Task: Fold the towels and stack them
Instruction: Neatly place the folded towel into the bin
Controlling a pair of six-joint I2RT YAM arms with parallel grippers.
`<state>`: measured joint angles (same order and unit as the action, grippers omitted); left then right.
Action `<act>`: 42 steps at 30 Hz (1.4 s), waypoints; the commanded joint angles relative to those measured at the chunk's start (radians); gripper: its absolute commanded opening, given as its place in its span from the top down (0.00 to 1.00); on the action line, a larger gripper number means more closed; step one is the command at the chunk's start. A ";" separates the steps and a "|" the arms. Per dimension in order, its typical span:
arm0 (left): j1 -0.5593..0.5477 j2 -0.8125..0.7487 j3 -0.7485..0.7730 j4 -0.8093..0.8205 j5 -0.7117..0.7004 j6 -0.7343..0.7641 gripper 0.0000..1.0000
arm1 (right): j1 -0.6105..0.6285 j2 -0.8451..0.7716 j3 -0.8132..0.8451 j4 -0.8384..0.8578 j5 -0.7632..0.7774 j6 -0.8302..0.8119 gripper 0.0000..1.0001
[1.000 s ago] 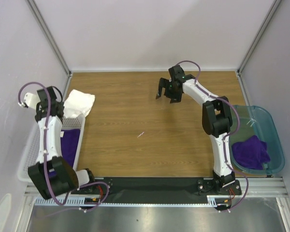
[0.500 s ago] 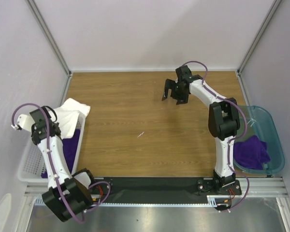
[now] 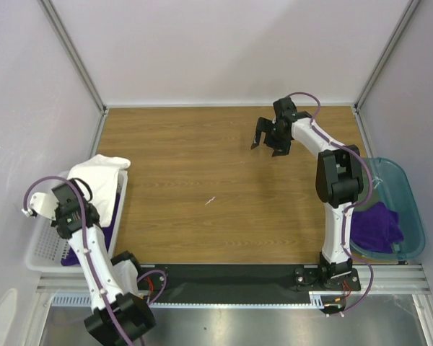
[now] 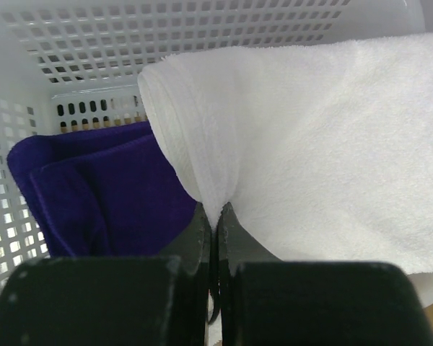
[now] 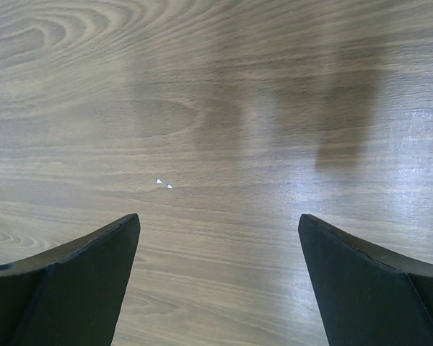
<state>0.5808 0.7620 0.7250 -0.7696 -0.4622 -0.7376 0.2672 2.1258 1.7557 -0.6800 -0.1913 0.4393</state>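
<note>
L gripper [image 4: 215,216]: jaws pressed together, pinching a fold of the white towel [image 4: 332,144]. In the left wrist view the pinched fold is a thick rolled edge. It goes from the fingertips up to the upper left of the frame, and the rest of the cloth spreads to the right side.

In the top view the white towel [image 3: 97,176] is at the left of the frame. Its long axis is approx. diagonal, from the upper right end near the table [image 3: 187,158] edge down-left toward the L wrist. It lies over the upper part of the white basket [image 3: 47,249] and leaves the gripper in view.

Under and beside it, inside the basket, is a purple towel [image 4: 94,187], folded. In the top view only a narrow strip shows, running top to bottom along the basket's right wall.

R gripper [image 5: 218,220]: fingers spread wide, nothing between them, only bare wood below with two tiny white specks [image 5: 164,184]. In the top view it is at the upper centre-right, above the table, well apart from all towels.

Second purple towel [image 3: 379,223]: crumpled, no clear axis, in the teal bin [image 3: 411,209] at the lower right of the frame.
</note>
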 commanded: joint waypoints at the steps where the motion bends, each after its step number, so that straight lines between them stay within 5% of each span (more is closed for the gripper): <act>1: 0.016 -0.067 -0.045 -0.004 -0.055 0.067 1.00 | 0.004 -0.050 -0.012 0.008 0.013 -0.013 0.00; 20: 0.008 -0.243 0.017 -0.112 -0.138 0.052 0.98 | 0.004 -0.009 0.033 -0.067 0.084 -0.048 0.00; 42: 0.008 -0.233 0.122 -0.257 -0.242 -0.060 0.98 | 0.018 0.023 0.056 -0.098 0.085 -0.056 0.00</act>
<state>0.5831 0.5293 0.8009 -1.0130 -0.6468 -0.7773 0.2787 2.1353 1.7599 -0.7574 -0.1120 0.3981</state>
